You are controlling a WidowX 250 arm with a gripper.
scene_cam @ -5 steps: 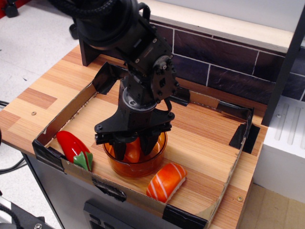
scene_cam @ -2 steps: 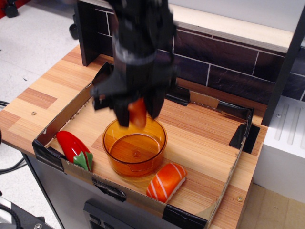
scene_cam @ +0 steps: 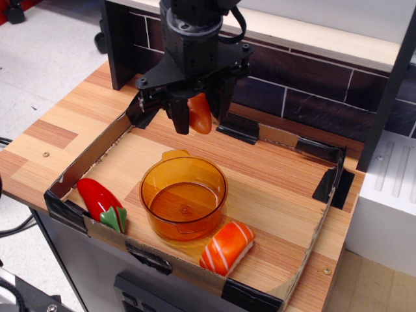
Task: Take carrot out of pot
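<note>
Carrying everything in the scene, the wooden counter [scene_cam: 58, 123] has a low cardboard tray [scene_cam: 305, 257] on it, taped with black at the corners. Above the far part of this tray hangs the black gripper [scene_cam: 198, 117]; a second ago it was down inside the pot, and now it is lifted well clear and moved back toward the dark tiled wall. Its jaws pinch the carrot [scene_cam: 199, 112] from both sides, and the carrot points down, fully in the air, not touching anything.

The pot [scene_cam: 184, 205] stands in the front middle of the tray, with its small handle toward the back. It is empty now; only its amber bottom is visible, where before the carrot and the black fingers filled it. The pot itself has not moved.

The salmon sushi [scene_cam: 227, 247] lies just beside the pot at the front right, and the red pepper [scene_cam: 101, 200] lies near it at the front left.

I judge that the taking-out is done; what is left is to put the carrot down somewhere on a free part of the tray.
</note>
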